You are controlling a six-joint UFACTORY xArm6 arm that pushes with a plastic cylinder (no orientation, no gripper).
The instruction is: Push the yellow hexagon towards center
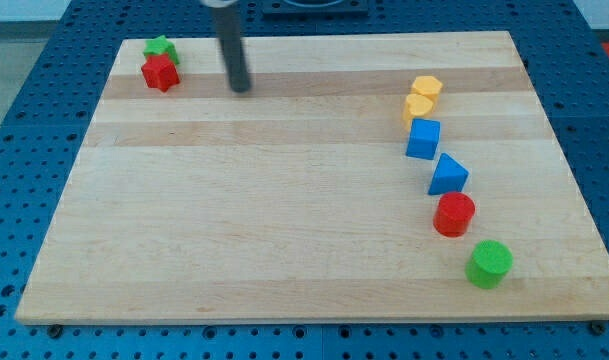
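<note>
The yellow hexagon [427, 87] lies at the view's upper right of the wooden board [284, 200]. A second yellow block [418, 106], heart-like, touches it just below. My tip [241, 86] is at the view's top, left of centre, far to the left of the yellow hexagon and to the right of the red block [160, 73]. The rod rises from the tip to the view's top edge.
A green star [160, 47] sits behind the red block at the view's top left. Below the yellow blocks run a blue cube [423, 139], a blue triangle [447, 175], a red cylinder [454, 214] and a green cylinder [489, 263].
</note>
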